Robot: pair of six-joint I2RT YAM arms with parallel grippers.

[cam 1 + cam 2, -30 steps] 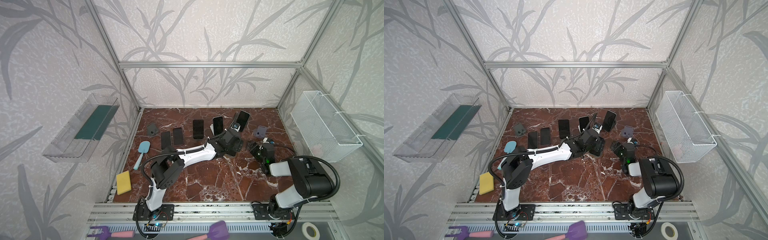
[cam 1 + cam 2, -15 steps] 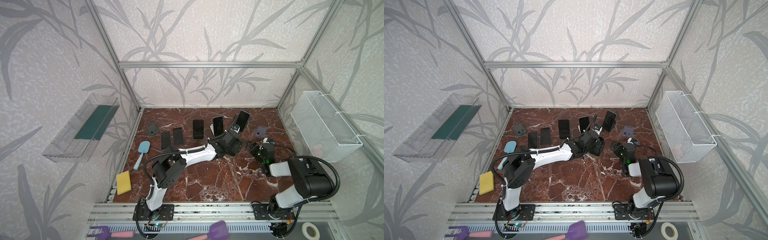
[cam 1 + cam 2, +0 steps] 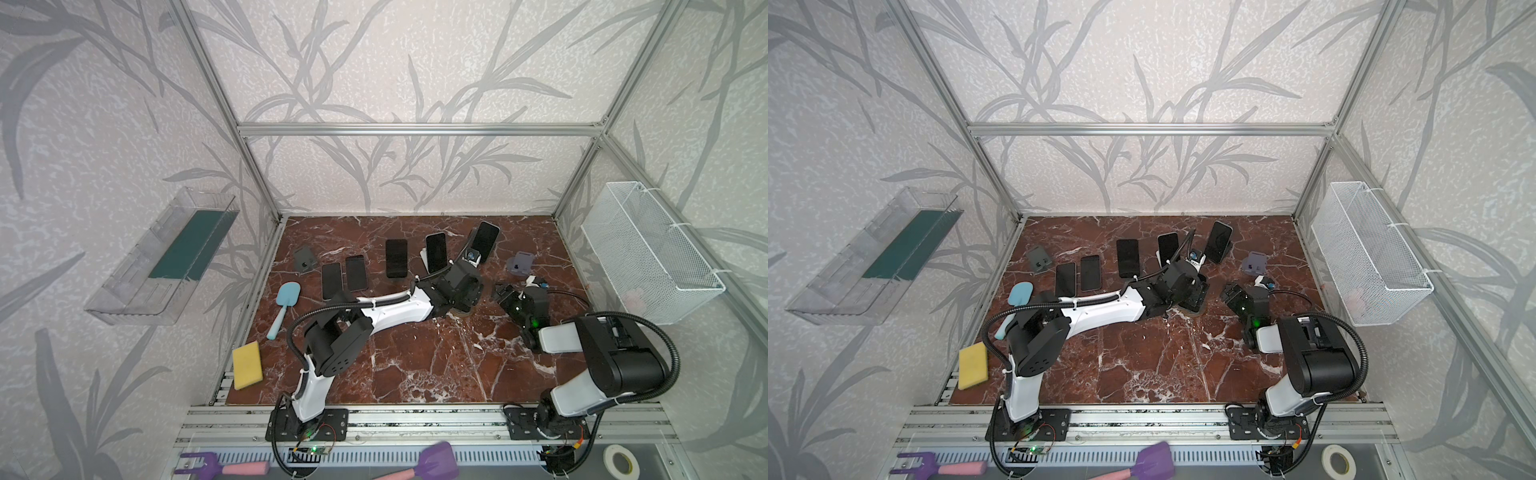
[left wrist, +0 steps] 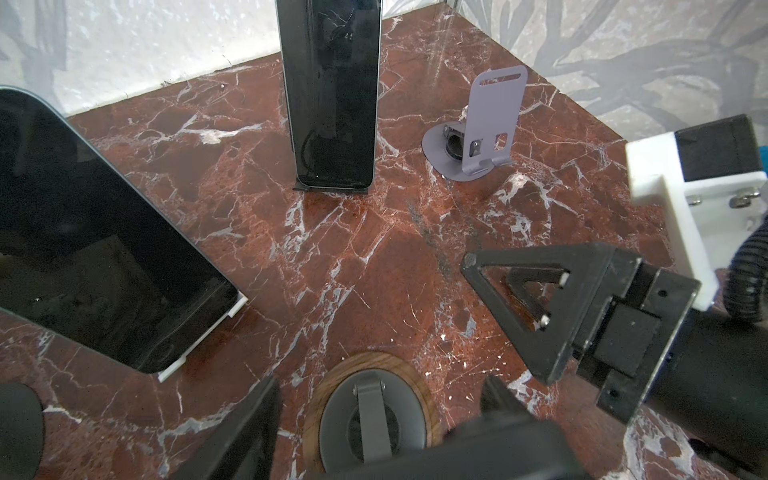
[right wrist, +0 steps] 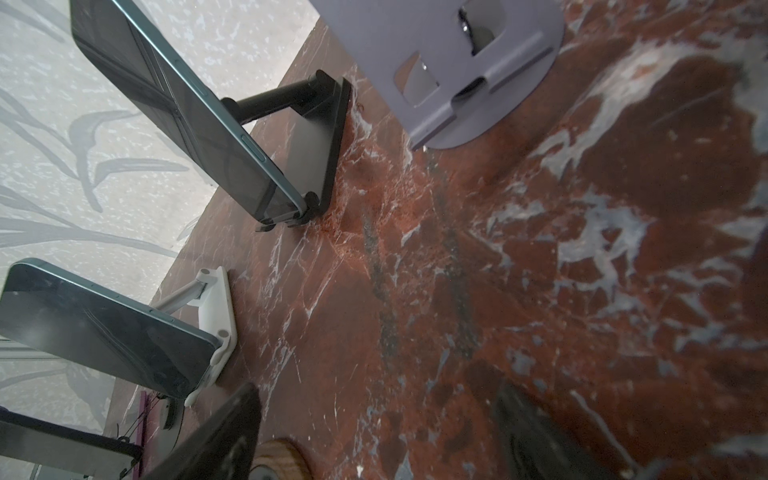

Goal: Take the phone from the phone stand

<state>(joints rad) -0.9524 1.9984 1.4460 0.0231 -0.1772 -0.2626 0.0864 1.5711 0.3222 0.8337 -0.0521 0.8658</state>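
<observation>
L hand (image 4: 380, 380) spread astride round wood-rimmed stand (image 4: 368, 419); R hand (image 5: 376, 390) spread over veined red marble (image 5: 540, 249).

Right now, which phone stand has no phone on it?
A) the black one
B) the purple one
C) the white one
B: the purple stand is bare, while the white stand holds one phone and the black stand holds another phone.
</observation>
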